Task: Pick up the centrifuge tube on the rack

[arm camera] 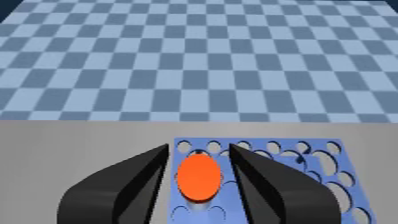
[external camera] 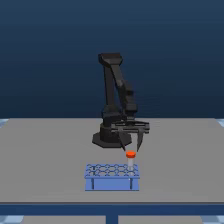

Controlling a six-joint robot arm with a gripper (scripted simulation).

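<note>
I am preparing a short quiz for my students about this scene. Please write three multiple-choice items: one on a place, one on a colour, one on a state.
1. Where does the centrifuge tube stand?
A. near the end of the rack on the exterior view's right
B. flat on the grey table
C. beside the arm's base

2. What colour is the tube's cap?
A. green
B. orange-red
C. white

3. How does the gripper stand to the cap?
A. far above it, shut
B. one finger on each side of the cap
C. resting on the table beside the rack

Answers:
1 A: the exterior view shows the tube upright at that end.
2 B: both views show the orange-red cap.
3 B: in the wrist view the dark fingers flank the cap; contact cannot be told.
</note>
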